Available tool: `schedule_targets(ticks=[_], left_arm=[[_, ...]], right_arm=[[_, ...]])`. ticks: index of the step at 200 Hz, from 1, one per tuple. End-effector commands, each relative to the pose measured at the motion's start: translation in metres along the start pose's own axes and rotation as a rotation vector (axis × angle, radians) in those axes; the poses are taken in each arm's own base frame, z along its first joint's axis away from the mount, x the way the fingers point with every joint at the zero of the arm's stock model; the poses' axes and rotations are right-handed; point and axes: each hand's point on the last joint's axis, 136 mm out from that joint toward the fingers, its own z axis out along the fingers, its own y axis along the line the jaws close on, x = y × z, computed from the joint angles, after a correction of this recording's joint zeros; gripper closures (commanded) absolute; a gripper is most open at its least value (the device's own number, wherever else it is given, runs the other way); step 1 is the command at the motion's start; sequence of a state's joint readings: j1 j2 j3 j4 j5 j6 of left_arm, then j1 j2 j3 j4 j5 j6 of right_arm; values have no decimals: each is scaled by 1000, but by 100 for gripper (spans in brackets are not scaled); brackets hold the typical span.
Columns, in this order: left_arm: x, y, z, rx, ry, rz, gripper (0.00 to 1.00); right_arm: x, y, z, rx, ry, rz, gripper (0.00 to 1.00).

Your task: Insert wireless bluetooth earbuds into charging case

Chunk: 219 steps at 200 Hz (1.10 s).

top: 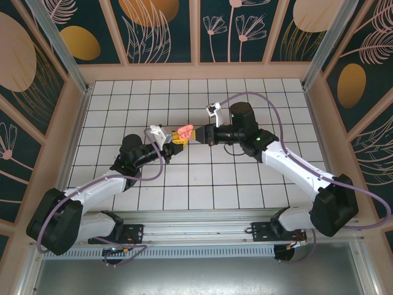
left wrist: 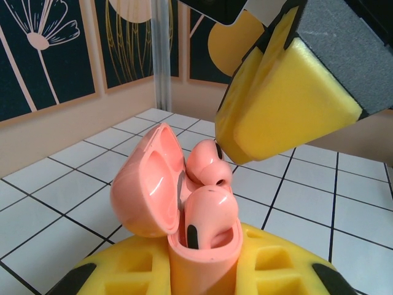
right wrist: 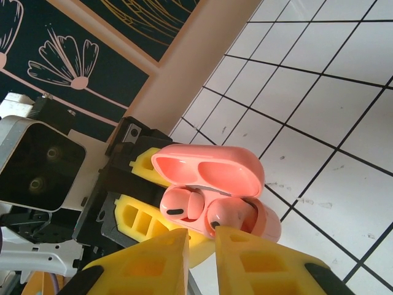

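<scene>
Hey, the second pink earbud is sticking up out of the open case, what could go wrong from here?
The raised earbud sits higher than the seated earbud; released now, it might stay tilted or pop out. The right gripper pressing on it could also twist the charging case in the left gripper pinch.

Salmon-pink earbuds (left wrist: 209,212): two
Pink charging case (left wrist: 144,190): one, with one hinged lid
Robot arms: two, the left arm (top: 104,190) and the right arm (top: 295,166)
Grippers: two, the left gripper (top: 178,137) and the right gripper (right wrist: 201,238)
Yellow fingers (right wrist: 264,270): two on each gripper, four in all
Purple cables (top: 264,101): two
Wrist camera boxes (right wrist: 37,166): two, the left one with two lenses
</scene>
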State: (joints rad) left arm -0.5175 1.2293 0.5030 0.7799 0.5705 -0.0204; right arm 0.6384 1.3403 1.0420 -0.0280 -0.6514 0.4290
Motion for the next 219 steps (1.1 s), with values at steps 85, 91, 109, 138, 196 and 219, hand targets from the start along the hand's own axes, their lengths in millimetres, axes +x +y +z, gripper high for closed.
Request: schedule_targets(ticks=[85,91,109,138,196,219], left_arm=[[-24,-10,-2,40,-68,50,85],[-24,-10,-2,43,-68,50,85],[-25,-15,-2,73,-67,51,85],[-30,-25,0,147,-70,46,85],[-41,-35,0,209,-79,55,85],[-44,-37,-1,221,-85,61,85]], right_arm=[[-13,17,-9,1,-54,-52,70],[-14,20,-13,-1,-65,-63,69],[-21,28,-28,-5,-108,-94,66],[-32,36,-52,-37,-164,-127,60],[-34,38,-47,-105,-92,-128,46],[-32,41,-38,-159,-61,-119,46]])
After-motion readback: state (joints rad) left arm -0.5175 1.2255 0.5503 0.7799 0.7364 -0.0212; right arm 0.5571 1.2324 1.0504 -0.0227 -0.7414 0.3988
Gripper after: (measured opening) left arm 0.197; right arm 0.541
